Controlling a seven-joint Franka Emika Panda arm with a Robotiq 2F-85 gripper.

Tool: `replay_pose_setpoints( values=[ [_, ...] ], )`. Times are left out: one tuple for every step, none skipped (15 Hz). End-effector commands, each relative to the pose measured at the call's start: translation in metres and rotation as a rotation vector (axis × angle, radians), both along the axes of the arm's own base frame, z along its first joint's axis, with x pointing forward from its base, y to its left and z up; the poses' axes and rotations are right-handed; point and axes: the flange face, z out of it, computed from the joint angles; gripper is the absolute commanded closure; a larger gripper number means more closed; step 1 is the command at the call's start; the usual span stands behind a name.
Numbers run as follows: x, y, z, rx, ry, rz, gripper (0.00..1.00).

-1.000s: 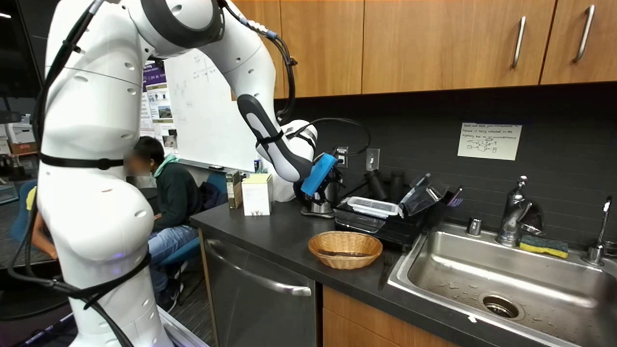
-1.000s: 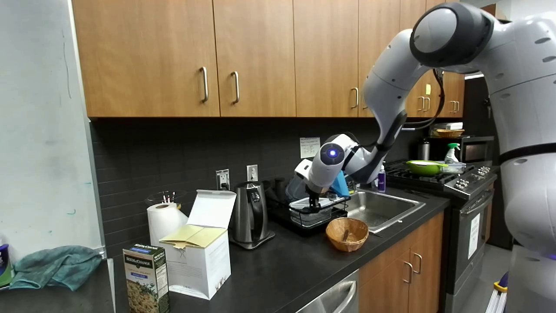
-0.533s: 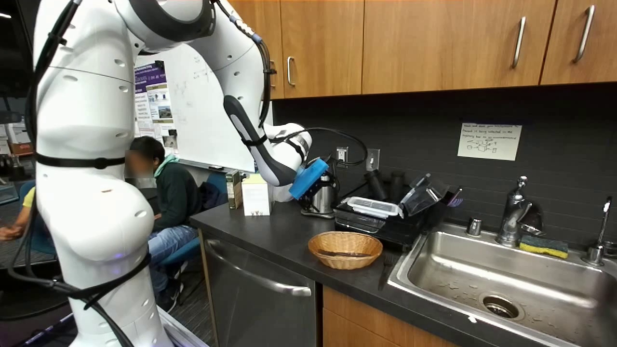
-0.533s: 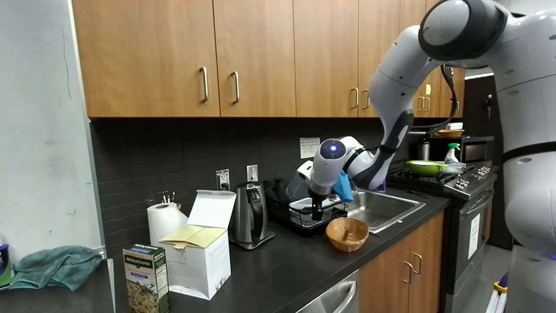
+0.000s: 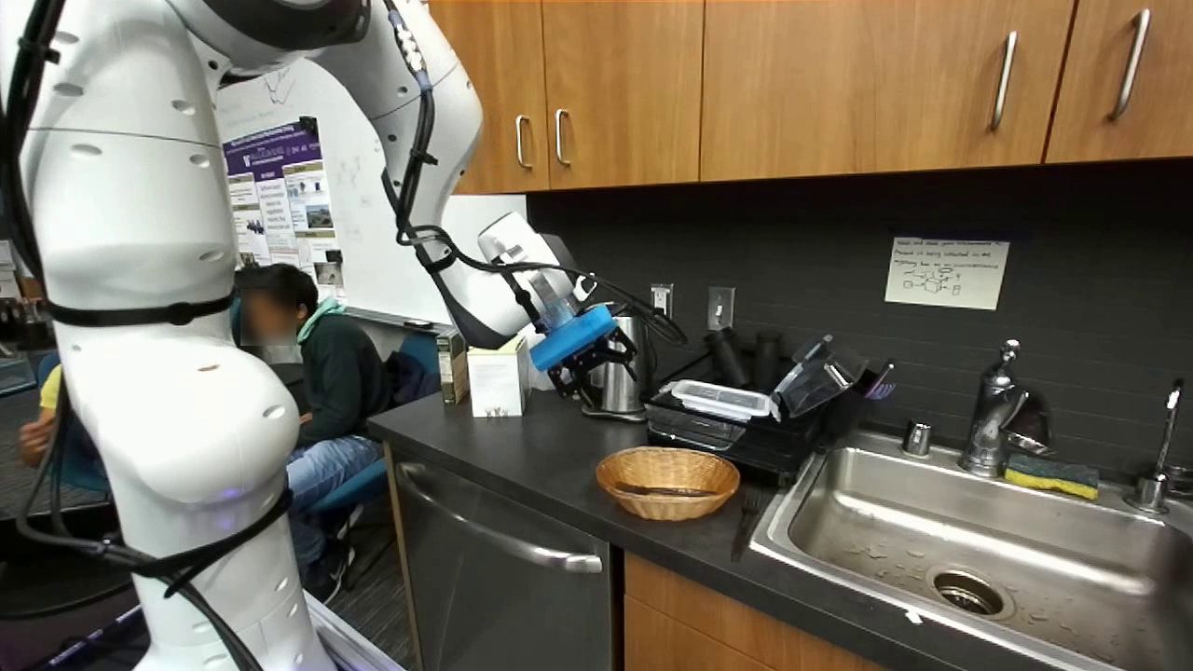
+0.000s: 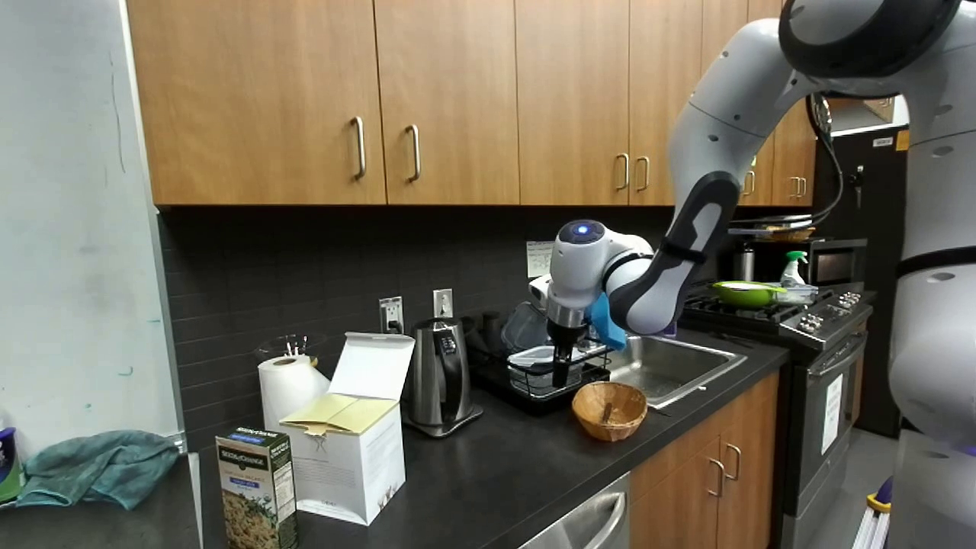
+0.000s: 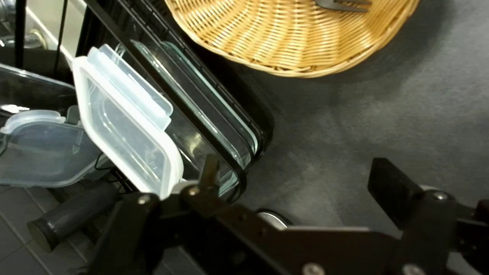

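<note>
My gripper (image 7: 295, 168) is open and empty, its two black fingers wide apart over the dark counter in the wrist view. In the exterior views the gripper (image 5: 601, 366) (image 6: 562, 367) hangs above the counter, near the kettle (image 5: 623, 377) (image 6: 441, 374) and the dish rack (image 7: 191, 122). A wicker basket (image 5: 667, 508) (image 6: 602, 433) (image 7: 275, 46) stands on the counter with a dark fork (image 7: 345, 4) in it. The rack holds clear containers and a white-rimmed lid (image 7: 126, 126) (image 5: 725, 401). One finger overlaps the rack's corner in the wrist view; contact cannot be told.
A white box (image 6: 347, 457), a food box (image 6: 255, 488) and a paper roll (image 6: 290, 393) stand beyond the kettle. A sink (image 5: 1072, 559) lies past the rack, with another fork (image 5: 747, 513) on the counter beside it. Cabinets (image 5: 839, 84) hang above. A person (image 5: 349, 363) sits behind.
The arm has drawn back and its wrist has turned, leaving the gripper pointing more downward. The blue mount has shifted left in an exterior view. The basket and rack have not moved.
</note>
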Motion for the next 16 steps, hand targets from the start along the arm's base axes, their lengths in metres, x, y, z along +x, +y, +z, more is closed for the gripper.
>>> replay_pose_setpoints(
  values=[
    [-0.016, 0.009, 0.024, 0.061, 0.049, -0.087, 0.00],
    [-0.017, 0.011, 0.032, 0.080, 0.058, -0.118, 0.00],
    [-0.018, 0.012, 0.039, 0.099, 0.072, -0.152, 0.00],
    [-0.018, 0.012, 0.048, 0.114, 0.085, -0.183, 0.00],
    [-0.018, 0.012, 0.057, 0.127, 0.090, -0.214, 0.00],
    [-0.019, 0.010, 0.064, 0.137, 0.096, -0.243, 0.00],
    [-0.020, 0.008, 0.071, 0.145, 0.102, -0.275, 0.00],
    [-0.021, 0.005, 0.077, 0.153, 0.107, -0.303, 0.00],
    [-0.023, 0.003, 0.083, 0.162, 0.113, -0.329, 0.00],
    [-0.025, 0.001, 0.088, 0.165, 0.115, -0.351, 0.00],
    [-0.027, -0.001, 0.091, 0.173, 0.123, -0.370, 0.00],
    [-0.029, -0.001, 0.095, 0.182, 0.129, -0.386, 0.00],
    [-0.030, -0.002, 0.097, 0.190, 0.135, -0.401, 0.00],
    [-0.032, -0.002, 0.100, 0.197, 0.143, -0.414, 0.00],
    [-0.033, -0.001, 0.102, 0.206, 0.150, -0.424, 0.00],
    [-0.035, -0.001, 0.104, 0.211, 0.155, -0.435, 0.00]
  ],
)
